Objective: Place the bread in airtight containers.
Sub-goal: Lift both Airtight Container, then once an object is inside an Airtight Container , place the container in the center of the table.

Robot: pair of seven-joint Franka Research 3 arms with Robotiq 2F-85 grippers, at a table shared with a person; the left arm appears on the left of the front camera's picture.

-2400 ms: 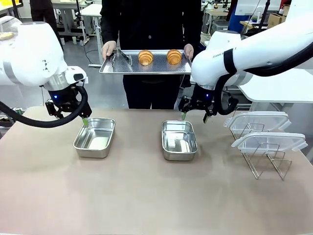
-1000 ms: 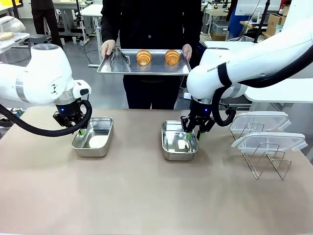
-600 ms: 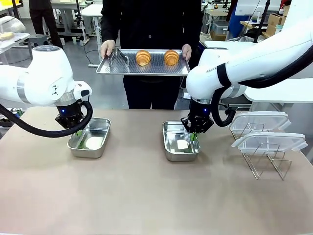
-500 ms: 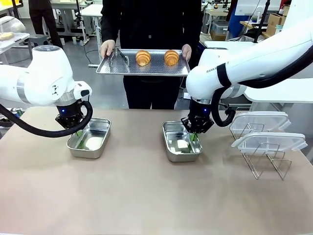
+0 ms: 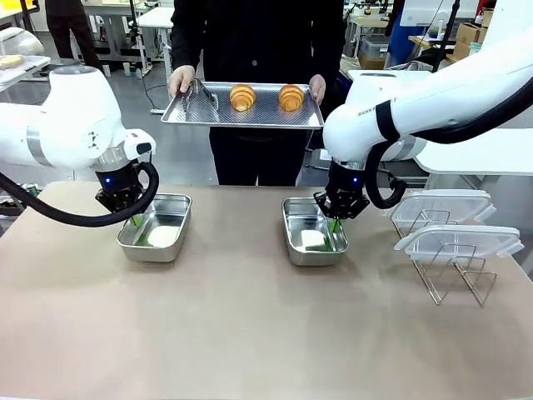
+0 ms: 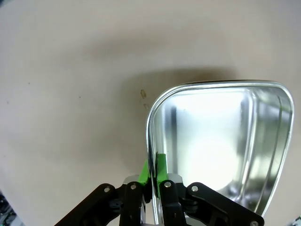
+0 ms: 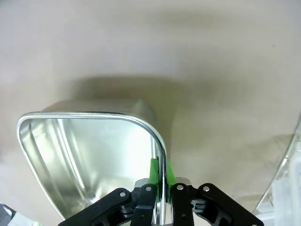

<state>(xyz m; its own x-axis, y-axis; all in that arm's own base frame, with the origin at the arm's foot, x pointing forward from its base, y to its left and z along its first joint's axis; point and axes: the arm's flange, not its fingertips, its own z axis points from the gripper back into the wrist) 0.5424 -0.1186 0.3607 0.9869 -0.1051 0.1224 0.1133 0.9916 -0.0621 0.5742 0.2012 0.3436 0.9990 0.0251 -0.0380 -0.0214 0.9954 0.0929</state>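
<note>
Two golden-brown croissants (image 5: 242, 97) (image 5: 291, 97) lie on a flat steel tray (image 5: 250, 116) that a person holds at the far side of the table. Two shiny steel containers stand on the table with nothing in them. My left gripper (image 5: 133, 221) is shut on the left wall of the left container (image 5: 152, 252); in the left wrist view the green pads (image 6: 161, 165) of that gripper (image 6: 153, 168) pinch its rim (image 6: 149, 136). My right gripper (image 5: 335, 225) is shut on the right wall of the right container (image 5: 316, 257), and the right wrist view shows this gripper (image 7: 161, 172) clamped on the rim (image 7: 162, 146).
Metal tongs (image 5: 201, 96) lie on the tray's left part. Two clear plastic lids (image 5: 441, 207) (image 5: 460, 241) rest on a wire rack (image 5: 456, 282) at the table's right. The person's hands (image 5: 182, 82) grip the tray's ends. The near half of the table is bare.
Both grippers came down over the container walls and shut on them. The right container has slid a little to the right, the left one has shifted slightly.
</note>
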